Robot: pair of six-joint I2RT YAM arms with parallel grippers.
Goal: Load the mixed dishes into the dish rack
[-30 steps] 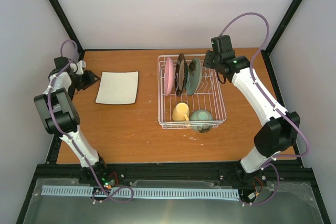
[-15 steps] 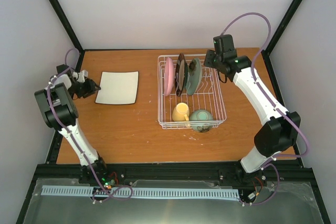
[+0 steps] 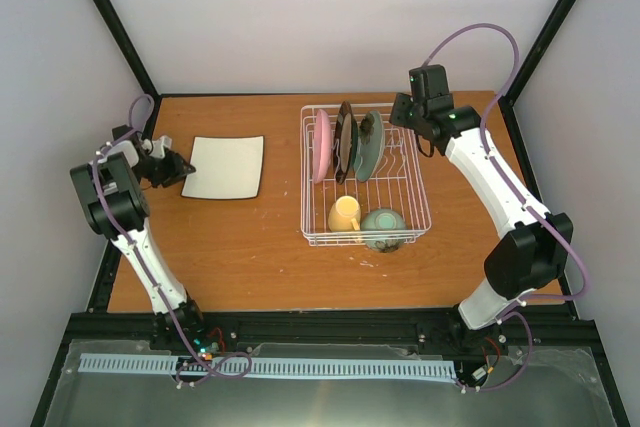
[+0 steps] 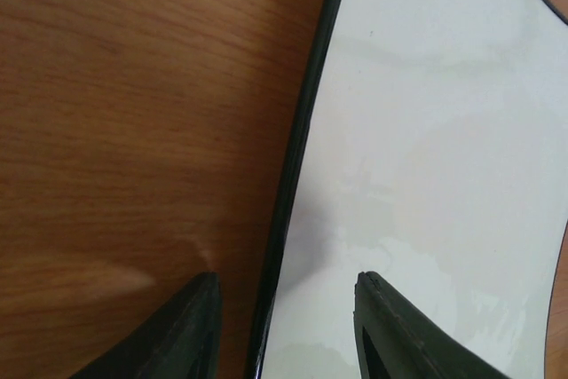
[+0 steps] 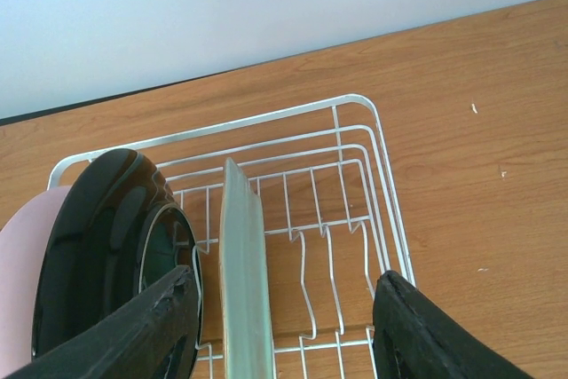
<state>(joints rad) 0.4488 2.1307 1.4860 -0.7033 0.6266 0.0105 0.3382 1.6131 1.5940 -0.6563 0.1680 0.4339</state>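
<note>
The cream square plate (image 3: 225, 167) lies flat on the table, left of the dish rack (image 3: 418, 209). My left gripper (image 3: 183, 171) is open at the plate's left edge. In the left wrist view the left gripper (image 4: 284, 308) straddles the dark rim of the cream plate (image 4: 426, 175), one finger over wood, one over the plate. The pink plate (image 3: 322, 145), dark brown plate (image 3: 345, 140) and teal plate (image 3: 368, 144) stand on edge in the rack. The yellow mug (image 3: 345, 214) and green bowl (image 3: 384, 228) sit at the rack's near end. My right gripper (image 3: 400, 117) hovers open over the rack's far right corner, holding nothing.
In the right wrist view the teal plate (image 5: 244, 281) stands edge-on between the open fingers of the right gripper (image 5: 284, 308), beside the dark brown plate (image 5: 98, 237). Bare upright tines (image 5: 333, 264) stand to the teal plate's right. Black frame posts and pale walls enclose the table.
My left gripper has lowered at the cream plate's left edge. The right gripper has stayed still.
</note>
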